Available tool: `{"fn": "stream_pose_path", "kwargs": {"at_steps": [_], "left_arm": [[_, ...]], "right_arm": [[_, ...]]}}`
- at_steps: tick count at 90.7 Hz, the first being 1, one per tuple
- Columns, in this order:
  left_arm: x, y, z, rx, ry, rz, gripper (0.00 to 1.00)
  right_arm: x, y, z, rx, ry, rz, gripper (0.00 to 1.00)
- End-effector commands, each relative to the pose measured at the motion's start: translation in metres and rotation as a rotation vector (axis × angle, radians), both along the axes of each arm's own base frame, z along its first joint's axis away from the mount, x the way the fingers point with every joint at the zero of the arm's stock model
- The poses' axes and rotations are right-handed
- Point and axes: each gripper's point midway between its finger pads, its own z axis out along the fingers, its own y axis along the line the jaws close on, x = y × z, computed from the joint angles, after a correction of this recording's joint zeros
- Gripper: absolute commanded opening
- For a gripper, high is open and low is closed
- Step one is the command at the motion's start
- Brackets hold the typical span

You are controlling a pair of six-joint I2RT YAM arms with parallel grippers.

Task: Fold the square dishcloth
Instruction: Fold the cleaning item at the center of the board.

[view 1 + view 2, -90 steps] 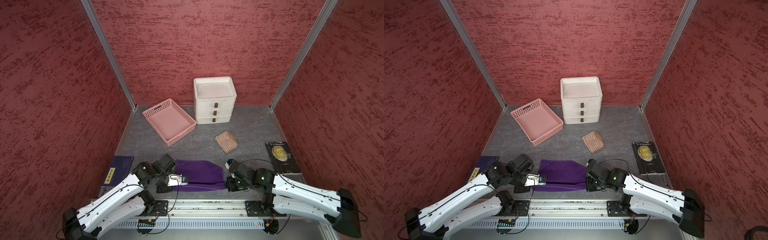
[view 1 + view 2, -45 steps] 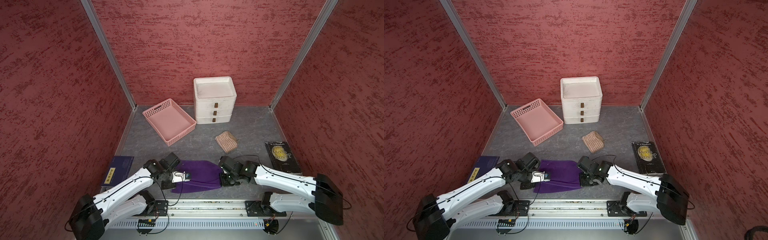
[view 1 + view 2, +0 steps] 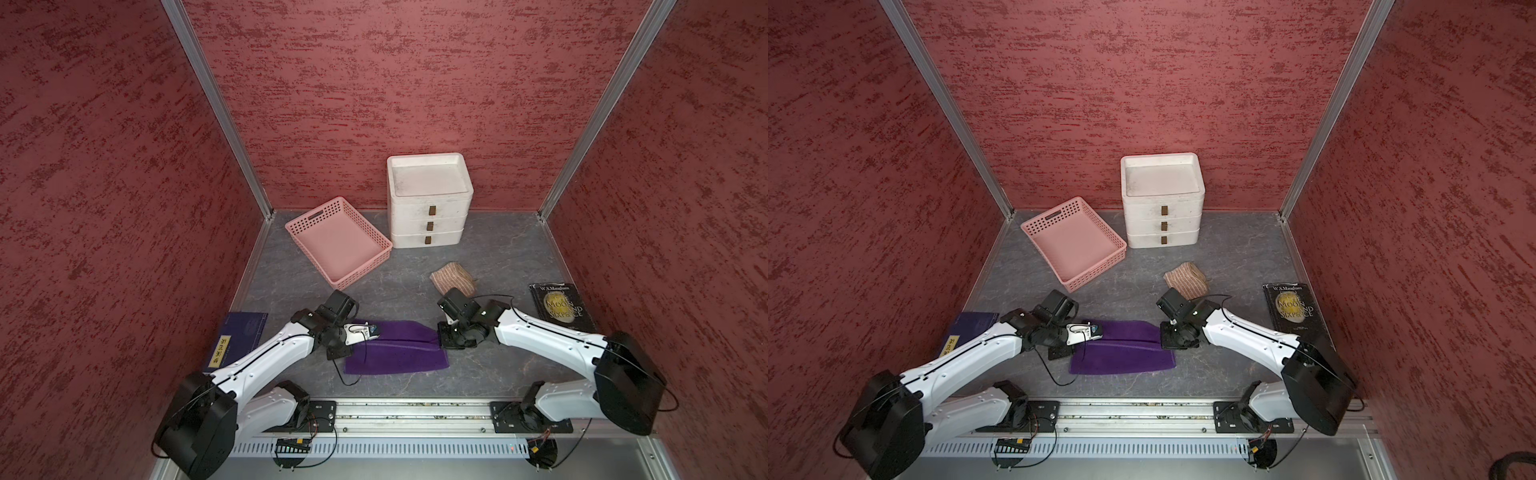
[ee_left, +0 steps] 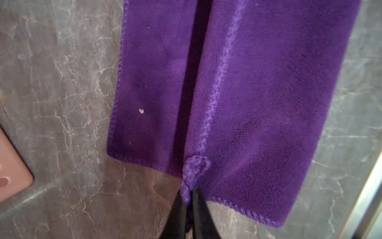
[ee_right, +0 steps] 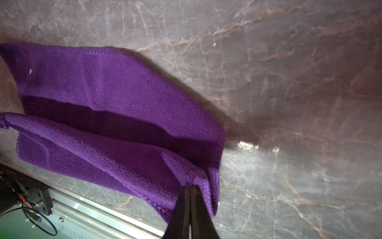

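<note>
Left wrist view, left claw (image 4: 187, 194) pinching dishcloth (image 4: 258, 103) corner, right claw (image 5: 190, 187) clenched on opposite corner

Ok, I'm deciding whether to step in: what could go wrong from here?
The left hand and right hand pinch only corner tips of the cloth, so one could slip free. The lifted edge hangs short of the far edge; dropped here, the fold would likely be uneven. The left arm's cable loops over the cloth's near corner and might drag it.
</note>
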Motion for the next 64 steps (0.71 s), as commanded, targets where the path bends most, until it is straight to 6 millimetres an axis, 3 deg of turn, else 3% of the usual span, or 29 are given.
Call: {"fn": "stream_pose_path", "kwargs": {"at_steps": [1, 14, 24, 28, 33, 39, 44, 52, 64], "left_arm": [[0.041, -0.008, 0.01, -0.028, -0.135, 0.051, 0.4], [0.071, -0.004, 0.025, -0.045, -0.254, 0.121, 0.49], [0.09, -0.002, 0.047, -0.08, -0.333, 0.184, 0.49], [0.094, -0.002, 0.054, -0.089, -0.358, 0.2, 0.49], [0.094, -0.002, 0.055, -0.087, -0.355, 0.205, 0.49], [0.077, -0.002, 0.046, -0.074, -0.273, 0.176, 0.47], [0.049, -0.005, 0.038, -0.082, -0.152, 0.127, 0.47], [0.013, -0.019, 0.04, -0.168, -0.031, 0.048, 0.46], [-0.002, -0.032, 0.036, -0.203, -0.008, 0.016, 0.35]], "right_arm": [[0.027, -0.003, 0.009, -0.025, -0.085, -0.03, 0.41], [0.051, -0.024, 0.017, -0.122, -0.186, -0.087, 0.55], [0.064, -0.038, 0.036, -0.179, -0.288, -0.121, 0.54], [0.066, -0.033, 0.044, -0.151, -0.326, -0.101, 0.53], [0.059, -0.008, 0.054, -0.038, -0.355, 0.006, 0.51], [0.033, 0.033, 0.059, 0.113, -0.318, 0.197, 0.52], [0.01, 0.051, 0.057, 0.105, -0.277, 0.324, 0.55], [-0.016, 0.059, 0.038, 0.069, -0.178, 0.395, 0.55], [-0.029, 0.06, 0.01, 0.075, -0.064, 0.337, 0.53]]}}
